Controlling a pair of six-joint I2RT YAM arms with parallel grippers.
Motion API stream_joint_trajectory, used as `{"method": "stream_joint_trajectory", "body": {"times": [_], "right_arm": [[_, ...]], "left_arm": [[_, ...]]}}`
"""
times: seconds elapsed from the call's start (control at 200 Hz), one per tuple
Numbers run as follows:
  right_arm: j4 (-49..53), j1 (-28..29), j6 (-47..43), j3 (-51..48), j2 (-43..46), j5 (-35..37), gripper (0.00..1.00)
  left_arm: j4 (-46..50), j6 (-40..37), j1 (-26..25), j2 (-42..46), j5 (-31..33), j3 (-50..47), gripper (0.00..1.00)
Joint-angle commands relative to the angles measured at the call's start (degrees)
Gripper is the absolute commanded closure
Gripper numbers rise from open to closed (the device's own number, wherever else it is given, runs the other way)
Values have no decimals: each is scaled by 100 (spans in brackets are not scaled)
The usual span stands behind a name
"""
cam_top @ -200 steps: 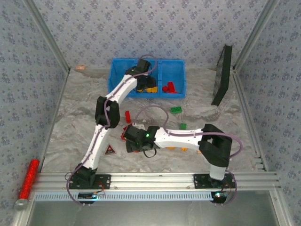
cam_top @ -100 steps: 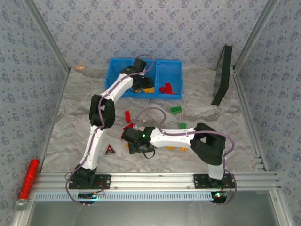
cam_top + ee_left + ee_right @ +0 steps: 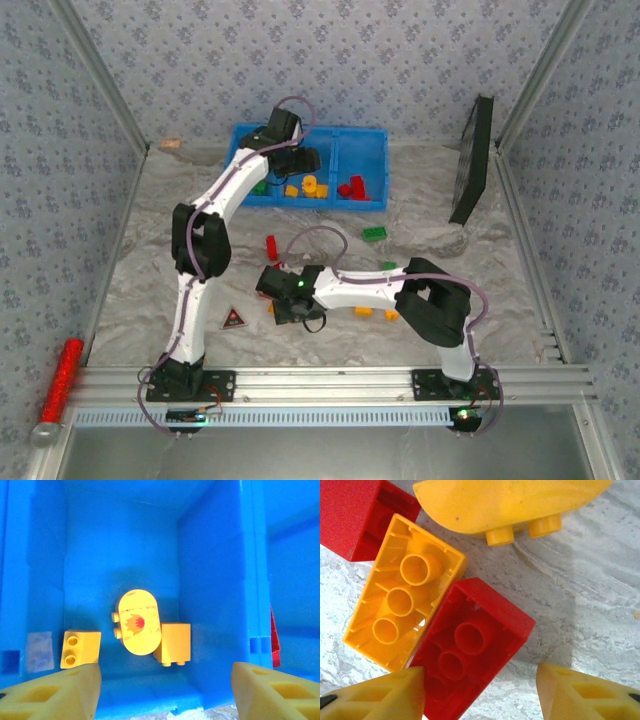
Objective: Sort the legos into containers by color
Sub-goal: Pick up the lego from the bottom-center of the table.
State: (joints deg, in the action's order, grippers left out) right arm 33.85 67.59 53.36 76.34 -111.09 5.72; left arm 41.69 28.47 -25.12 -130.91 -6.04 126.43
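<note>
Grey rumpled table (image 3: 140, 230): at 12 o'clock your left fingers (image 3: 55, 695) gape empty over yellow legos (image 3: 140, 622) in the containers (image 3: 362, 133). Right fingers (image 3: 375, 695) gape astride a red brick (image 3: 470, 650). By my judgement, half lie unsorted.

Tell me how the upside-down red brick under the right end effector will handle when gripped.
The red brick shows a hollow underside, so it is probably light and stiff. Its smooth walls may slip if squeezed off-centre. It lies against the upside-down yellow brick, so the right end effector closing would likely nudge that too.
</note>
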Motion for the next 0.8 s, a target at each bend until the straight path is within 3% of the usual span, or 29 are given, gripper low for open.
{"method": "stream_joint_trajectory", "body": {"times": [0.0, 0.105, 0.26, 0.44, 0.574, 0.794], "right_arm": [[129, -126, -177, 4, -220, 22, 40], [11, -226, -289, 20, -348, -86, 43], [-84, -316, -399, 34, -409, -136, 59], [34, -387, -488, -20, -303, -76, 71], [296, -432, -570, -131, -33, 44, 75], [1048, -504, -805, -522, 1118, 446, 78]], "left_arm": [[-80, -122, 7, 325, -112, -97, 31], [-65, -149, 8, 372, -119, -183, 31], [-102, -149, 43, 491, -151, -365, 31], [-135, -131, 78, 599, -178, -496, 31], [-27, -132, 78, 652, -256, -497, 30], [131, -214, 69, 989, -260, -706, 30]]}}
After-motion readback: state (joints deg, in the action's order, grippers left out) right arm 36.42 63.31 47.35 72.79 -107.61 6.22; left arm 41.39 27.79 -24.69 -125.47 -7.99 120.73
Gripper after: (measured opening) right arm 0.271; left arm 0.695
